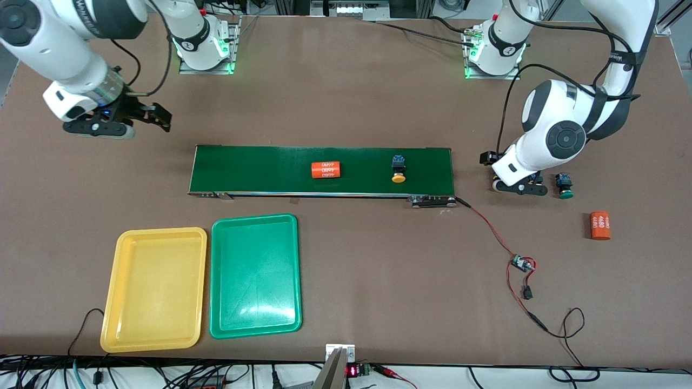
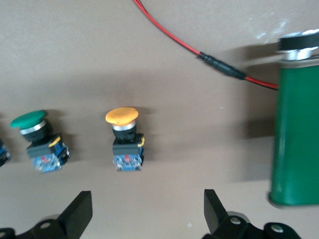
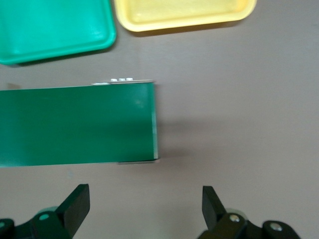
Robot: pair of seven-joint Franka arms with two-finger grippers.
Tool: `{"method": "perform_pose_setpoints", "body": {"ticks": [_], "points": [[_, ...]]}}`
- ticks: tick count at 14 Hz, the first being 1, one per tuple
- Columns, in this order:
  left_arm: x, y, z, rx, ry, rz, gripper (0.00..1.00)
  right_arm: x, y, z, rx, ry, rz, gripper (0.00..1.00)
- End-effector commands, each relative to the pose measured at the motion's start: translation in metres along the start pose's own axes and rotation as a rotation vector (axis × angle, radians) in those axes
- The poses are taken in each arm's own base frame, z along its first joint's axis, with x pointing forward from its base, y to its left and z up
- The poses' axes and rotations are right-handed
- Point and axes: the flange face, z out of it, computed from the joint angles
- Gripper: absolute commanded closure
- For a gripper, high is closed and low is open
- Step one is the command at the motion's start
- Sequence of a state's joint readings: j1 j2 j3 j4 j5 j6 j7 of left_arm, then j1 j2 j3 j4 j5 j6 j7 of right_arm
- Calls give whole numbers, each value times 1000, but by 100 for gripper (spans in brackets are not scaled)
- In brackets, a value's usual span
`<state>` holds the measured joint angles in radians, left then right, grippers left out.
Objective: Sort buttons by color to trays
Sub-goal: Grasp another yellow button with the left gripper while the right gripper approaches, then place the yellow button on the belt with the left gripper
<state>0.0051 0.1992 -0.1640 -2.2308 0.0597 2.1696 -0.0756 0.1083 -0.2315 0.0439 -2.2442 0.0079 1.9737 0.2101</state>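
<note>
One yellow-capped button [image 1: 399, 168] lies on the dark green conveyor belt [image 1: 259, 170]. A second yellow-capped button [image 2: 124, 139] and a green-capped button [image 2: 40, 142] [image 1: 565, 185] lie on the table off the belt's end toward the left arm. My left gripper [image 2: 147, 199] [image 1: 520, 186] hangs low and open over the table there, with the yellow-capped button just ahead of its fingertips, not between them. My right gripper [image 3: 144, 196] [image 1: 154, 116] waits open and empty above the table by the belt's other end. The yellow tray [image 1: 162, 232] and green tray [image 1: 254, 219] stand side by side, nearer the front camera.
An orange cylinder [image 1: 326, 170] lies on the belt and another [image 1: 600, 226] on the table toward the left arm's end. A red wire [image 1: 503, 243] runs from the belt's corner to a small circuit board [image 1: 522, 263]. A sliver of a third button [image 2: 2, 152] shows at the picture's edge.
</note>
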Motion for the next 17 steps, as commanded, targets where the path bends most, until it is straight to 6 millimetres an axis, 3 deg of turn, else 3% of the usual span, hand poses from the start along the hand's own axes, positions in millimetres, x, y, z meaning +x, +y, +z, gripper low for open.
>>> {"method": "perform_pose_setpoints", "body": {"ticks": [1,5,9,11,14,15,17], "points": [[-10,-16,34,-4,51,43,2,-4,-15,2,31,11,-1,0],[-9,-30,65,-14,66,47,3,-8,-38,8,30,1,32,0],[-3,-35,94,-19,93,36,13,-16,-73,16,25,-7,21,0],[-3,-33,103,-20,86,39,33,-18,-90,23,24,-4,6,0],[-4,-33,99,-20,78,29,63,-16,-106,28,28,5,-20,0],[-5,-34,98,-20,69,24,68,-16,-109,28,28,6,-11,0],[-5,-34,74,-15,73,22,74,-19,-119,33,28,7,-4,0]]}}
